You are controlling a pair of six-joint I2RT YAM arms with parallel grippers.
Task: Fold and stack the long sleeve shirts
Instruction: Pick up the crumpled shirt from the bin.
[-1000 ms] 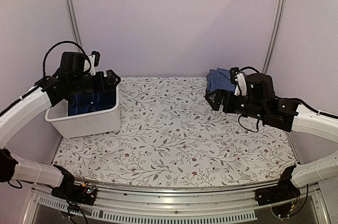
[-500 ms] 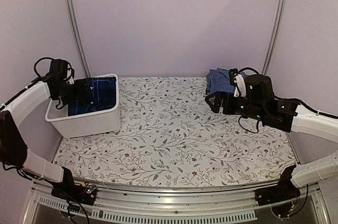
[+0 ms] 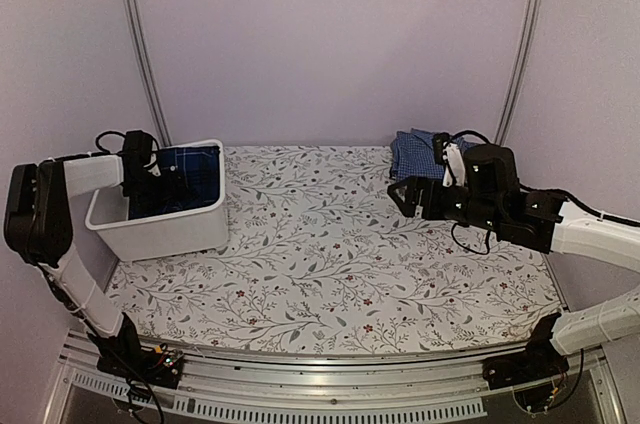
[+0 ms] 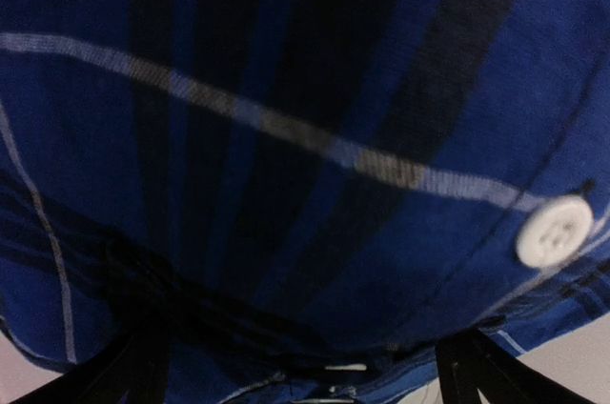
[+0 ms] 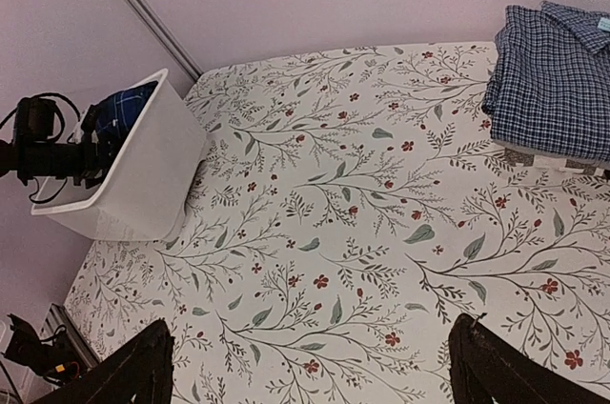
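The navy and royal-blue plaid shirt (image 3: 192, 170) lies bunched in a white bin (image 3: 170, 231) at the left. My left gripper (image 3: 163, 187) is down in the bin. In the left wrist view the plaid cloth (image 4: 315, 137) and a white button (image 4: 553, 231) fill the frame, and the left gripper (image 4: 300, 354) is open, its fingers wide apart against the cloth. The lighter blue checked shirt (image 3: 414, 151) lies folded at the back right and shows in the right wrist view (image 5: 558, 90). My right gripper (image 3: 405, 192) hovers open and empty over the table (image 5: 310, 375).
The table wears a floral cloth (image 3: 330, 244). The bin (image 5: 143, 175) stands at its left edge, with the left arm (image 5: 48, 151) reaching in. Lilac walls and metal rails (image 3: 520, 44) close in the back and sides.
My left arm has swung back and lowered its gripper into the bin onto the plaid shirt. The right gripper has barely shifted.
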